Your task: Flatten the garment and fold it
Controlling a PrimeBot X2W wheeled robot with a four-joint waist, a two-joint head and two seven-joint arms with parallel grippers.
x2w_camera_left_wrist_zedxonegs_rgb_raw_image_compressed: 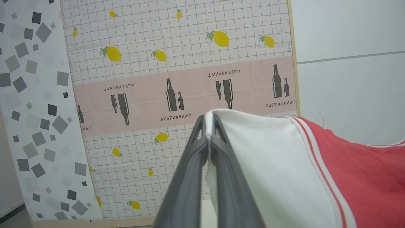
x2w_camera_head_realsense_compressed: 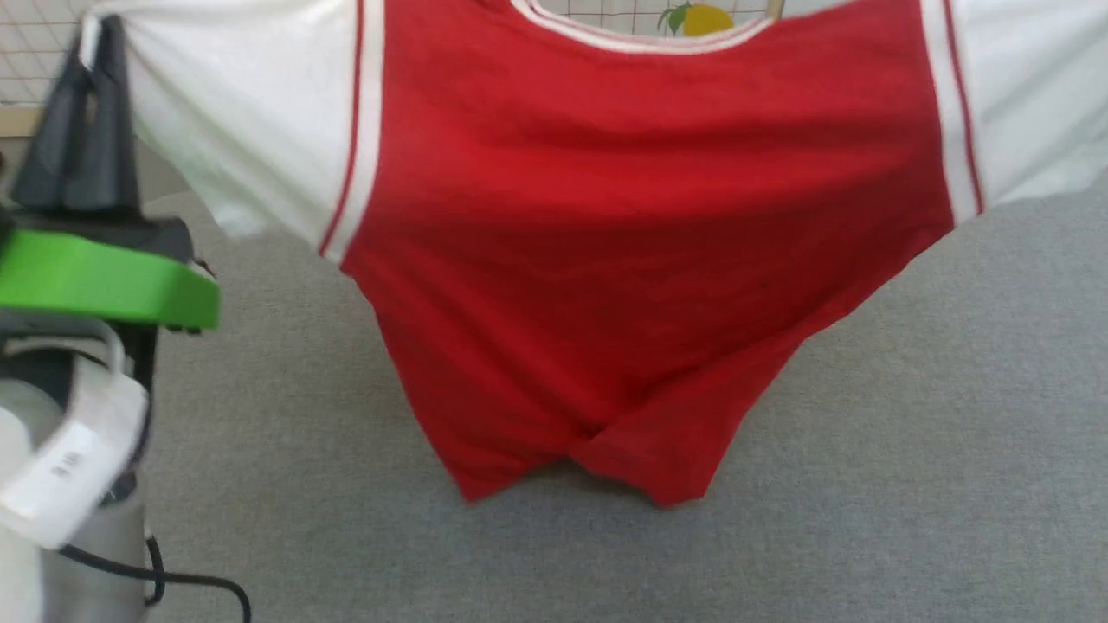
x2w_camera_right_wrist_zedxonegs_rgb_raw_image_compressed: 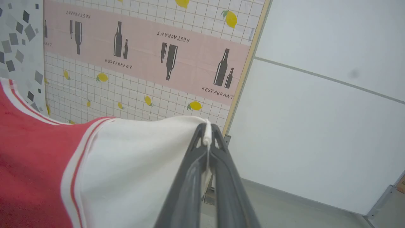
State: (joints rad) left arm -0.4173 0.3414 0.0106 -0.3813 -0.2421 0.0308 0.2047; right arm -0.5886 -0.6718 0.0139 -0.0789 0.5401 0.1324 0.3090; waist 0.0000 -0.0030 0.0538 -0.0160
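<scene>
Left hand [x2w_camera_left_wrist_zedxonegs_rgb_raw_image_compressed: 207, 119] is pinched tight on the edge of a white sleeve [x2w_camera_left_wrist_zedxonegs_rgb_raw_image_compressed: 262, 158], fingers pressed together with cloth poking out at the tips. Right hand [x2w_camera_right_wrist_zedxonegs_rgb_raw_image_compressed: 207, 128] does the same on the opposite sleeve [x2w_camera_right_wrist_zedxonegs_rgb_raw_image_compressed: 136, 164], so both are clamped on the garment [x2w_camera_head_realsense_compressed: 640, 260]. From each hand the white fabric runs inward past the thin red-and-white trim to the red body, which is stretched between the two hands and hangs below them (neckline up, hem down). The hem bunches into a fold low over the grey tabletop [x2w_camera_head_realsense_compressed: 909, 450]; contact there is hard to call. Beyond the fingertips stand a lemon-and-bottle printed panel [x2w_camera_left_wrist_zedxonegs_rgb_raw_image_compressed: 177, 95] and a plain white wall [x2w_camera_right_wrist_zedxonegs_rgb_raw_image_compressed: 316, 110].
</scene>
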